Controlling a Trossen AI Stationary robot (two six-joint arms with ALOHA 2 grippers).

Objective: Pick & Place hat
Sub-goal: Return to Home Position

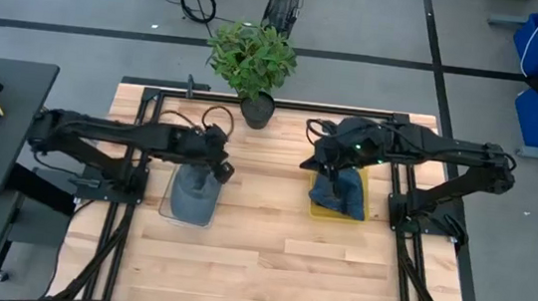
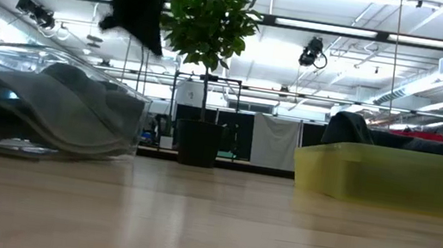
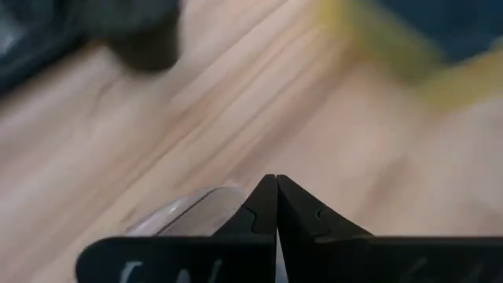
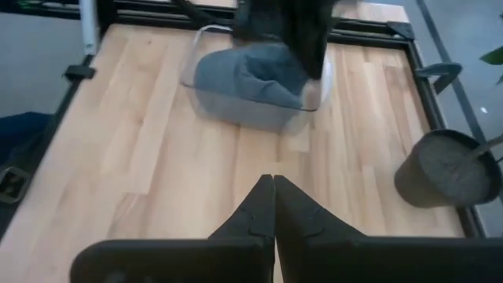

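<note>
A grey hat (image 1: 191, 198) lies in a clear container (image 1: 170, 212) at the table's left; both also show in the low view (image 2: 41, 107) and the right wrist view (image 4: 250, 75). A dark blue hat lies in a yellow tray (image 1: 315, 210) at the right, which shows in the low view (image 2: 396, 176). My left gripper (image 1: 223, 173) is shut and empty above the clear container's right edge; its fingertips meet in the left wrist view (image 3: 275, 187). My right gripper (image 1: 316, 163) is shut and empty above the yellow tray's left side.
A potted plant (image 1: 254, 67) stands at the middle of the table's far edge; its pot also shows in the right wrist view (image 4: 446, 169). Bare wood lies between the two containers and along the near edge. A black frame (image 1: 409, 225) borders the table.
</note>
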